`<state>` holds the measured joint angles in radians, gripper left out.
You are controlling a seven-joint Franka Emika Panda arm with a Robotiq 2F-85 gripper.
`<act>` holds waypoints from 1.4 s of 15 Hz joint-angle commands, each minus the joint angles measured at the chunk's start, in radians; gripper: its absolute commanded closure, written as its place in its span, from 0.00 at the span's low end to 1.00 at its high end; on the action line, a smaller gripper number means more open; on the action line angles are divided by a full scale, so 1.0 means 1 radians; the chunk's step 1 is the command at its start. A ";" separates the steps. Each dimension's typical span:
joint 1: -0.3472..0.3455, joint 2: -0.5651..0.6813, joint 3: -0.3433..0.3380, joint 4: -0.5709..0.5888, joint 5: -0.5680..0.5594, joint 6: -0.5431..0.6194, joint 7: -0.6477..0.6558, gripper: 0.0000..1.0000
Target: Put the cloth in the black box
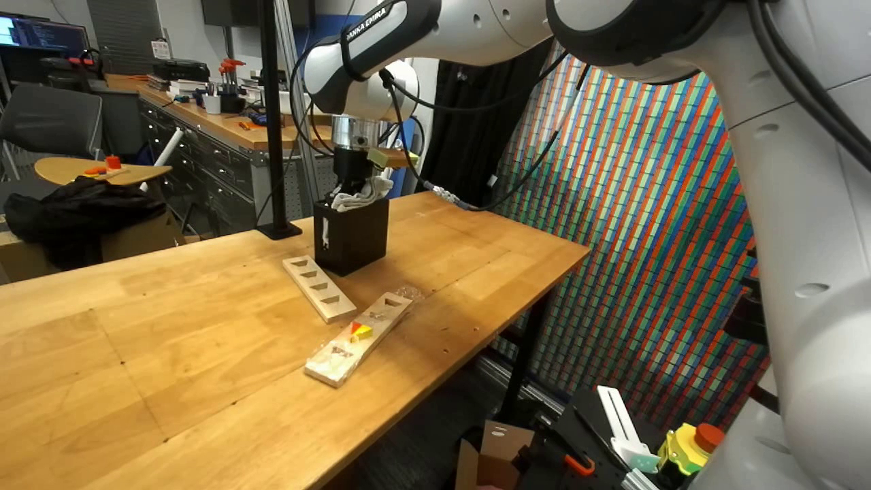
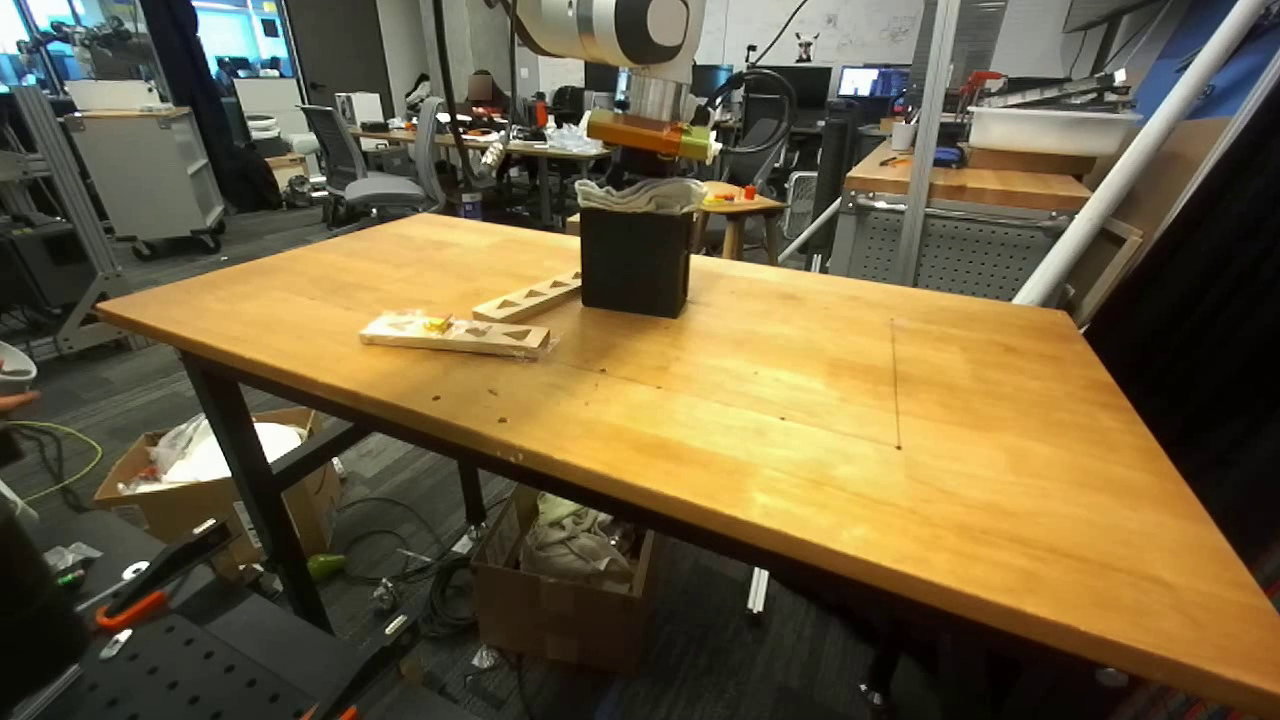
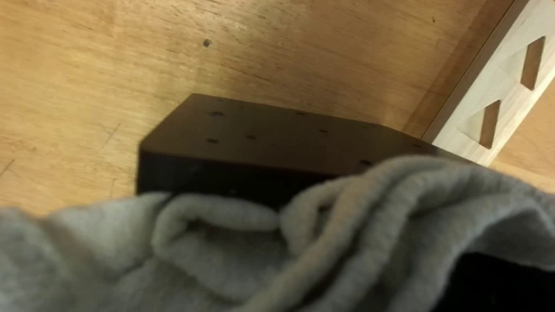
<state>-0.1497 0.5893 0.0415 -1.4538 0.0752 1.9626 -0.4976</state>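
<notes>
The black box (image 1: 352, 235) stands upright on the wooden table, and it also shows in an exterior view (image 2: 634, 262). The whitish-grey cloth (image 1: 364, 194) is bunched at the box's opening, partly inside, with folds rising above the rim; it also shows in an exterior view (image 2: 640, 195). In the wrist view the cloth (image 3: 347, 242) fills the lower part, draped over the edge of the box (image 3: 260, 130). My gripper (image 1: 348, 185) points down right over the opening, in among the cloth. Its fingers are hidden by cloth and box, but it grips the cloth.
A pale wooden strip with holes (image 1: 320, 288) lies close beside the box. Another strip (image 1: 358, 340), in clear wrap with small red and yellow pieces, lies nearer the table's edge. A black post (image 1: 275, 136) stands at the table's far edge, near the box.
</notes>
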 commanded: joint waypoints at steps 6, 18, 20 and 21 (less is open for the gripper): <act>0.009 -0.065 -0.007 0.042 -0.056 -0.008 0.003 0.29; 0.036 -0.183 -0.028 0.045 -0.165 -0.020 0.026 0.19; 0.034 -0.195 -0.034 0.043 -0.181 -0.026 0.032 0.20; 0.033 -0.198 -0.036 0.043 -0.184 -0.030 0.033 0.20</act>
<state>-0.1306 0.4196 0.0270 -1.4078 -0.0798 1.9522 -0.4858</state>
